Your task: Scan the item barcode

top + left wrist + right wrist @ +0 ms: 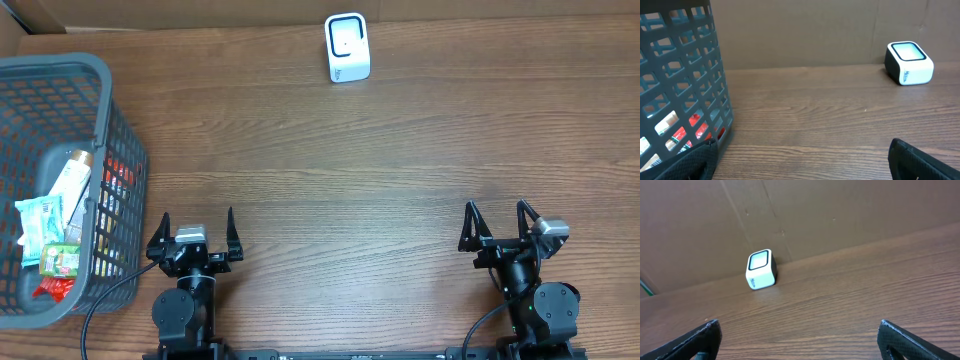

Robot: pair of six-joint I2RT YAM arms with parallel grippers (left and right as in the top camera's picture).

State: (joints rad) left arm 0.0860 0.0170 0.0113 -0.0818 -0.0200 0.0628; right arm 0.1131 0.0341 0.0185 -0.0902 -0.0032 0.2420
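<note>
A white barcode scanner (347,47) with a dark-rimmed window stands at the table's far edge; both wrist views catch it, scanner (909,63) and scanner (761,269). Several packaged items (55,215) lie inside the grey basket (100,75) on the left: a tube, a pale green packet, a small green carton and red wrappers. My left gripper (195,230) rests open near the front edge, just right of the basket, nothing between its fingers. My right gripper (500,222) is open too, at the front right, empty.
The basket's slotted wall (682,85) fills the left of the left wrist view, close to my left finger. A brown cardboard wall (840,215) backs the table behind the scanner.
</note>
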